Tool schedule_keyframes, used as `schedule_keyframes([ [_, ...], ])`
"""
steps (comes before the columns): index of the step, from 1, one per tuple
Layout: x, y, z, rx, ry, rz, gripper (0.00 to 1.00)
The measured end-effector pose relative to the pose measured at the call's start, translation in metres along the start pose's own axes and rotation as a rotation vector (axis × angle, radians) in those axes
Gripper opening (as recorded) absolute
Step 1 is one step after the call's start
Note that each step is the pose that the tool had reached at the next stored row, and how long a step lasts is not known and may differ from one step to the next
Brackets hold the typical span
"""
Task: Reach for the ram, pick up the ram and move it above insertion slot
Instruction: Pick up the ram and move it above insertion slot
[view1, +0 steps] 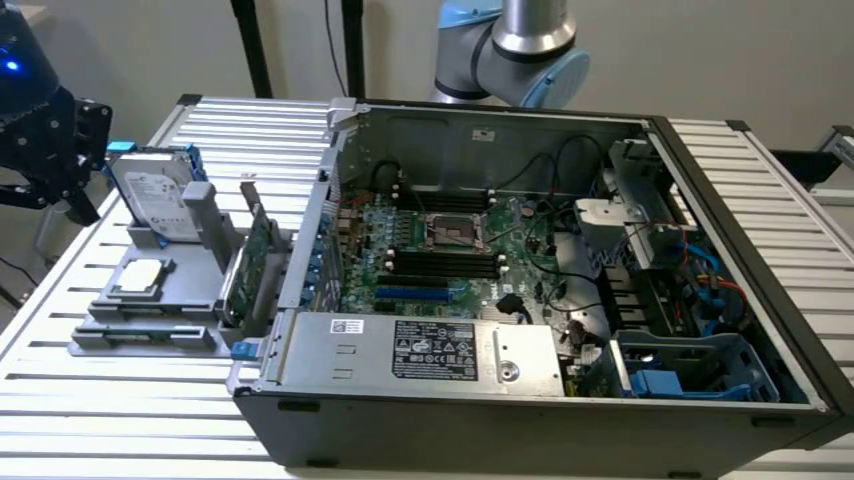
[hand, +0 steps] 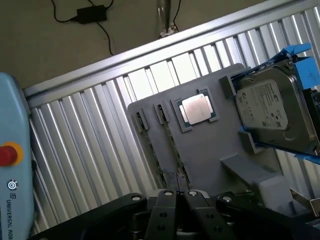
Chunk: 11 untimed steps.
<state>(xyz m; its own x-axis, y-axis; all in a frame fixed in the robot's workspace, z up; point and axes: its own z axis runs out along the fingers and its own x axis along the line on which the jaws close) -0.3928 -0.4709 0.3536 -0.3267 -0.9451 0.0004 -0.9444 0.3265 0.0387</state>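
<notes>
Two thin dark strips (hand: 151, 152) stand edge-on in the long slots of the grey holder (hand: 210, 165); we take the ram (hand: 173, 145) to be one of them but cannot tell which. Beside them on the holder sits a processor (hand: 196, 109), then the hard drive (hand: 270, 107) in its blue frame. The gripper (hand: 178, 194) hangs over one end of the slots, fingers drawn together with nothing visible between them. The open computer case (view1: 534, 400) stands at the exterior view's right.

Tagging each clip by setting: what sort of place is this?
Probably a robotics lab bench set up for computer assembly: an open desktop PC case lies on a slatted aluminium table, a grey fixture holds a hard drive and processor, and a robot arm stands behind.
</notes>
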Motion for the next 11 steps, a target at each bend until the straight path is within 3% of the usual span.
schedule_keyframes([
  [4, 0.0, 0.0, 0.0, 0.0017, 0.0022, -0.072, 0.11],
  [11, 0.0, 0.0, 0.0004, 0.0112, 0.0042, -0.2, 0.11],
])
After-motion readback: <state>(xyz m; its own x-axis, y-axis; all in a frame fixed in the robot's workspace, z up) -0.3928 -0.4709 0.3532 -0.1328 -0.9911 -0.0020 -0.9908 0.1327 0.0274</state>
